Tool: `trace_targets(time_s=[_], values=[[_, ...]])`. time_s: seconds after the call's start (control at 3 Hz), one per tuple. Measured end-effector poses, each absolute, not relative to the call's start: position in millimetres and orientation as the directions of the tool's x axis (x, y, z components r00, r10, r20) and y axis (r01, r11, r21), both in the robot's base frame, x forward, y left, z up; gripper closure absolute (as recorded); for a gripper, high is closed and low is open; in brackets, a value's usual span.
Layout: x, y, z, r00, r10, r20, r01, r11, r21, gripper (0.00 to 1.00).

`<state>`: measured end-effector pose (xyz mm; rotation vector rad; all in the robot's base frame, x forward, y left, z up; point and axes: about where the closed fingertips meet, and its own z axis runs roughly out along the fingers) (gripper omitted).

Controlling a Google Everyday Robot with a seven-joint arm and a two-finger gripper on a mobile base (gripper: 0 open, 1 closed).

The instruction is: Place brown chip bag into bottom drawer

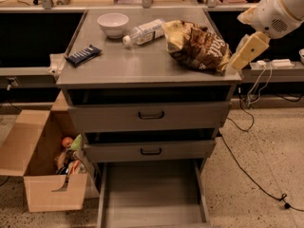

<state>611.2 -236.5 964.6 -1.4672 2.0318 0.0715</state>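
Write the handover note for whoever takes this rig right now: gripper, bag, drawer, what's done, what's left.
The gripper hangs at the right edge of the grey cabinet top, close beside the bag's right end; no grasp is visible.
The crinkled dark brown foil chip bag lies on the cabinet top, toward its right rear.
The deep grey metal bottom drawer is pulled open; the bag is not in it.
Done: drawer open, arm at the bag.
Left: grasp the bag, lower it, release it in the drawer.
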Motion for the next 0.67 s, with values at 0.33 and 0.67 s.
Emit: trace_targets(time_s=[0.33, 0.67], values=[[625, -224, 966, -0.192, -0.834, -0.517, -0.879, 0.381, -0.287, 0.0], [655, -193, 965, -0.181, -0.832, -0.525, -0.895, 0.361, -0.263, 0.0]])
